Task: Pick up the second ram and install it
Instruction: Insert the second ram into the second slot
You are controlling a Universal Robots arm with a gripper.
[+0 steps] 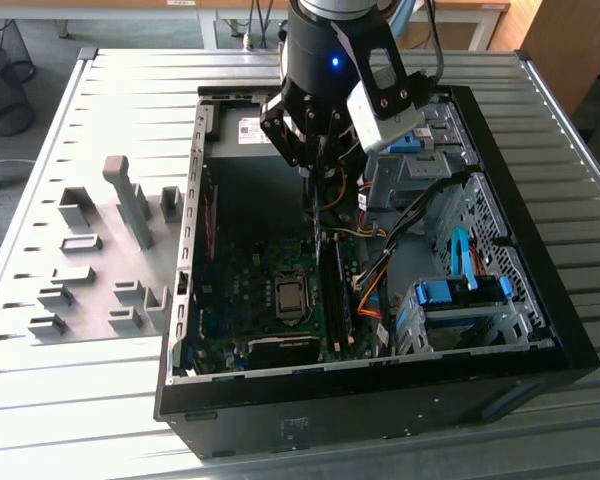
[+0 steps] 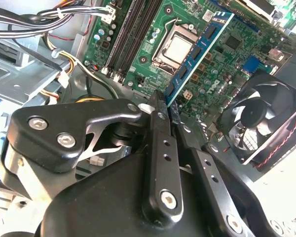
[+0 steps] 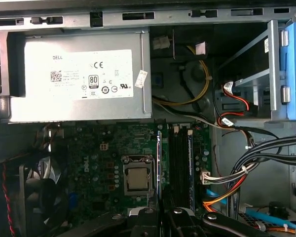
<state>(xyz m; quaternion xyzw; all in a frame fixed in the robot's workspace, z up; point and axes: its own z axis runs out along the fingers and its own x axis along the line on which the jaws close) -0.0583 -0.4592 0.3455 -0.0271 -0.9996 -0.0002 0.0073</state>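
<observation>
You've got the second ram point(image 2: 197, 54) pinched edge-on in the end effector point(image 2: 168, 116), hanging above the motherboard point(image 1: 242, 290), between the CPU socket point(image 3: 138, 177) and the memory slots point(image 3: 180, 163). Judgement: square the strip to a free slot, keep it vertical, press evenly. The ram's white label is too small to read.

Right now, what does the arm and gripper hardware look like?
In the exterior view the arm ends in a black cylindrical wrist with a small blue light, and a white-and-black camera block is bolted to its side. The gripper is matte black: rounded linkage arms with silver screw heads, and slim flat fingers with small holes along them.
</observation>
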